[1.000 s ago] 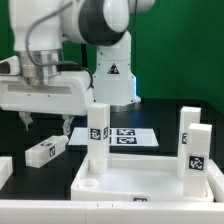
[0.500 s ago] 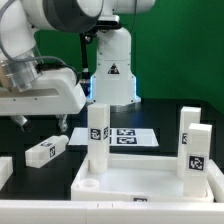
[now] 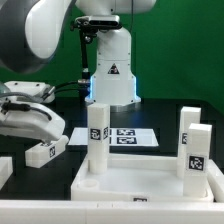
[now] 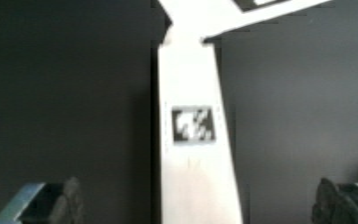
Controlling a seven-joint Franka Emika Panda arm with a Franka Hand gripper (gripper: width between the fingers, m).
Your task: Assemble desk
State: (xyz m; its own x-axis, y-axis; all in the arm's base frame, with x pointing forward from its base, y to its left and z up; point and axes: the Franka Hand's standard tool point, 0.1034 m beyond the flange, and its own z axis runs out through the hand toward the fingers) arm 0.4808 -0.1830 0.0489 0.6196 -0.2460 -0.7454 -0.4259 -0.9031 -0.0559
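The desk tabletop [image 3: 150,188], a white rimmed tray, lies at the front. One white tagged leg [image 3: 97,140] stands upright in its left corner and two more legs [image 3: 195,150] stand at its right side. A loose leg [image 3: 45,152] lies flat on the black table to the exterior view's left. My gripper [image 3: 42,140] hangs low right over it. In the wrist view this leg [image 4: 194,150] runs lengthwise between my dark fingertips [image 4: 51,202], and my gripper [image 4: 202,205] is open, with wide gaps on both sides of the leg.
The marker board [image 3: 127,137] lies flat behind the tabletop; its corner [image 4: 247,10] shows beyond the leg's far end. Another white piece [image 3: 4,170] lies at the exterior view's left edge. The robot base [image 3: 110,75] stands at the back.
The arm has swung toward the exterior view's left and tipped downward, bringing the gripper over the loose leg. The jaws stay wide apart. None of the parts has moved.
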